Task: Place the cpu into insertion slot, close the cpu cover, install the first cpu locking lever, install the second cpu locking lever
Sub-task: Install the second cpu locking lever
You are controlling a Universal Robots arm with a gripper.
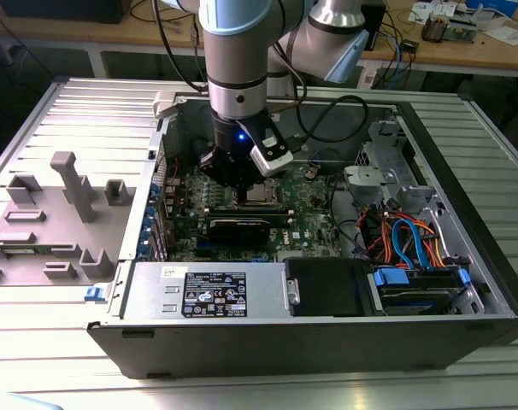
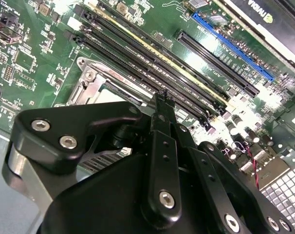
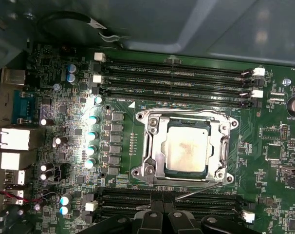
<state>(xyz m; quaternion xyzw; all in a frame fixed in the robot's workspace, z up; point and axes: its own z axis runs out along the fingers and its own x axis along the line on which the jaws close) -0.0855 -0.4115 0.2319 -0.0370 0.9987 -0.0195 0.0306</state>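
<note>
First wrist view looks straight down on the green motherboard [image 3: 55, 73], where the cpu [image 3: 187, 150] lies flat inside the insertion slot [image 3: 148, 127], its silvery-grey top facing up. The cpu cover [image 3: 225, 151] sits closed around it as a silvery frame, the chip showing through its window. A thin metal locking lever [image 3: 196, 193] runs slanted along the socket edge nearest the tool [image 3: 163, 214], whose black fingers sit close together just beside that edge, over the memory slots [image 3: 176, 78]. Whether they pinch the lever I cannot tell. From the exterior view, the tool [image 1: 242, 184] reaches down into the open computer case [image 1: 464, 248].
</note>
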